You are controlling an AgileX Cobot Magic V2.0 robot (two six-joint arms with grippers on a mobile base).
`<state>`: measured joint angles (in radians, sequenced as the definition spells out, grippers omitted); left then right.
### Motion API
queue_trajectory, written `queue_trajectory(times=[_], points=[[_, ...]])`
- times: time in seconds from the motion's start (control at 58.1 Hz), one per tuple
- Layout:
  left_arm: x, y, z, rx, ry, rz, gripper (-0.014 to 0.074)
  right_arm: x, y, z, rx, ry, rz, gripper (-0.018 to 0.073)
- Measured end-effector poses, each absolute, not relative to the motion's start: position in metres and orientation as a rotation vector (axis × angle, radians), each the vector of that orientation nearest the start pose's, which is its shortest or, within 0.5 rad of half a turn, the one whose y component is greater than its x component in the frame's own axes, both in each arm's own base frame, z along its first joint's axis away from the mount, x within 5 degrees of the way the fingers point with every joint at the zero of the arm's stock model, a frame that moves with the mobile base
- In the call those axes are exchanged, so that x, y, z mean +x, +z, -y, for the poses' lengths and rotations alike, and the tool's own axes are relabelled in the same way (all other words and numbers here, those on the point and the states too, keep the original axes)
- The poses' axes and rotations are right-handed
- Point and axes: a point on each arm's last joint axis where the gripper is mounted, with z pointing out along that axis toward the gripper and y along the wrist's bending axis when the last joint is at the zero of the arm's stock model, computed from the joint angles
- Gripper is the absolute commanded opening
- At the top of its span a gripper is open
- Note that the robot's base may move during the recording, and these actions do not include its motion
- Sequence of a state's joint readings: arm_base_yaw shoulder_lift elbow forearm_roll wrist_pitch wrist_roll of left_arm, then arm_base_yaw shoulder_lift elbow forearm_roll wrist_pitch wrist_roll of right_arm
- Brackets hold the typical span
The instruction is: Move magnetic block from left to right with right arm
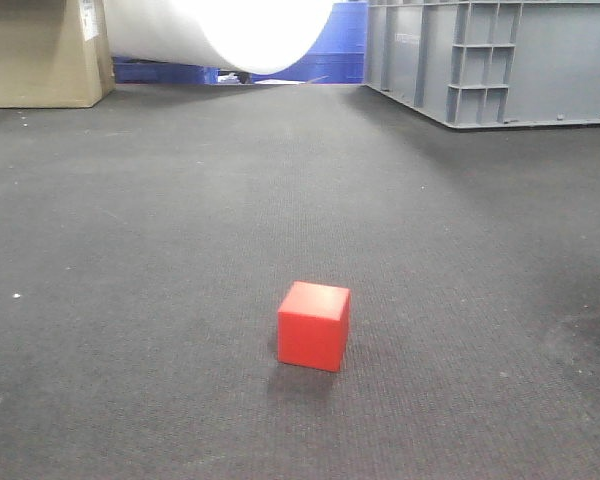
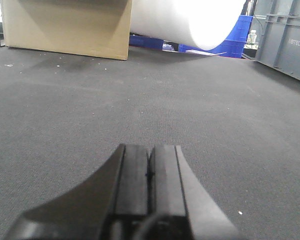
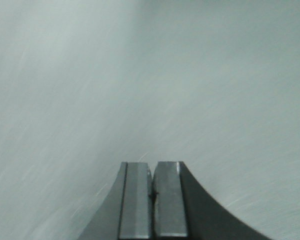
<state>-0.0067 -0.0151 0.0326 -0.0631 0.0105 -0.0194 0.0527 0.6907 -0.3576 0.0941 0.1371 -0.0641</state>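
the magnetic block [image 1: 314,326] sits alone on the dark mat [image 1: 130,300], untouched, while the right gripper [image 3: 152,187] faces a plain grey surface with fingers pressed together on nothing and the left gripper [image 2: 149,170] is likewise closed and empty, so i judge the whole move is still left to do.

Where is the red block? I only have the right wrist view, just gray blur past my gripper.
Observer: The red block sits alone on the dark carpet in the front view, nothing touching it.
Operator: Is the left gripper near it?
Observer: Left gripper is shut, hovering over bare carpet; no block in its view.
Operator: And mine?
Observer: Right gripper is shut and empty.
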Motion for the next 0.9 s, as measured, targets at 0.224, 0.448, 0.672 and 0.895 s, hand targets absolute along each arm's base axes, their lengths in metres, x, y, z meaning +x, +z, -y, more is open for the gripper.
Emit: queue_trajectory(times=[0.224, 0.448, 0.672, 0.895], points=[[0.057, 0.202, 0.000, -0.057, -0.072, -1.511, -0.0117, 0.105, 0.249, -0.005, -0.015, 0.058, -1.737, 0.0055], [0.057, 0.202, 0.000, -0.057, -0.072, -1.511, -0.0117, 0.078, 0.251, -0.004, -0.012, 0.062, -1.573, 0.0055], [0.057, 0.202, 0.000, -0.057, -0.072, -1.511, -0.0117, 0.076, 0.252, -0.004, -0.011, 0.064, -1.554, 0.0055], [0.057, 0.202, 0.000, -0.057, -0.072, -1.511, -0.0117, 0.076, 0.249, -0.004, -0.011, 0.063, -1.558, 0.0055]])
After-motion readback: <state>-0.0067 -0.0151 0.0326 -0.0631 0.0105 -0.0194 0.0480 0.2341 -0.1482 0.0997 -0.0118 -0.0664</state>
